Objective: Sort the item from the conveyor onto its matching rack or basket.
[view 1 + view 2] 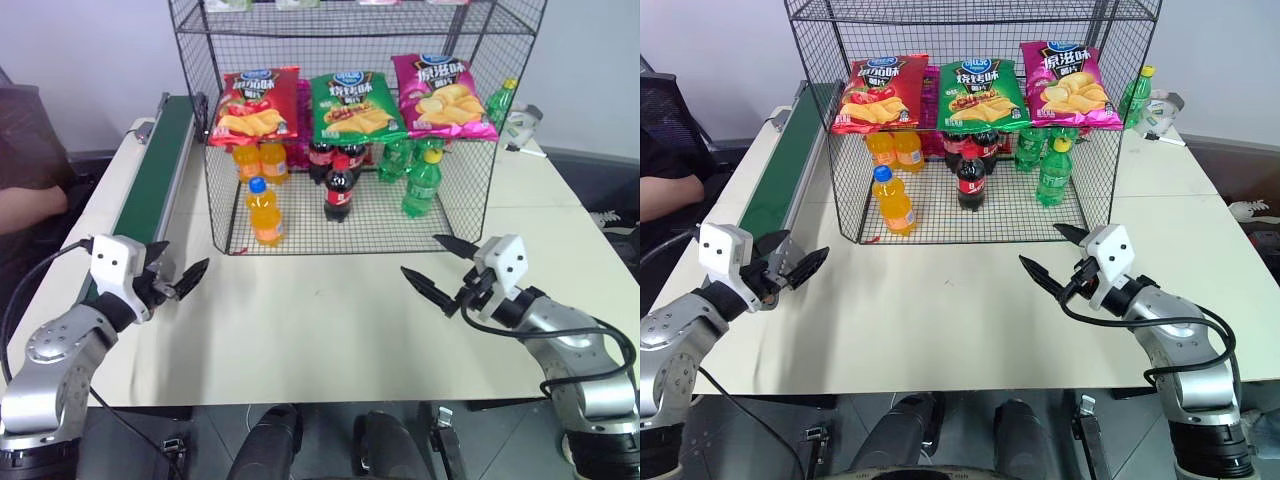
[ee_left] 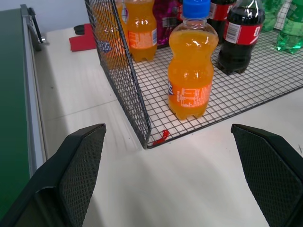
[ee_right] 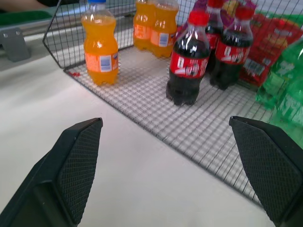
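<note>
One orange soda bottle (image 1: 264, 211) with a blue cap stands upright on the bottom tier of the black wire rack (image 1: 350, 232), near the rack's front edge and toward its left side wall. Nothing grips it. Behind it in the rack stand two more orange bottles (image 1: 260, 160); to its right a dark cola bottle (image 1: 338, 189) with a red cap stands forward of other cola bottles, and further right are green bottles (image 1: 421, 184). Three chip bags, red (image 1: 255, 106), green (image 1: 352, 106) and magenta (image 1: 444, 97), lie on the tier above.

Both grippers hover over the bare white desk (image 1: 320, 320), out in front of the rack and well apart from the bottle. The left gripper (image 1: 177, 278) is forward-left of the rack's front left corner, its jaws spread wide and empty; in the left wrist view the bottle stands beyond and between the two fingers (image 2: 78, 170). The right gripper (image 1: 437, 267) is before the rack's right front corner, jaws likewise wide apart and empty.

Left of the rack the green conveyor (image 1: 155, 170) runs along the desk's left edge.
</note>
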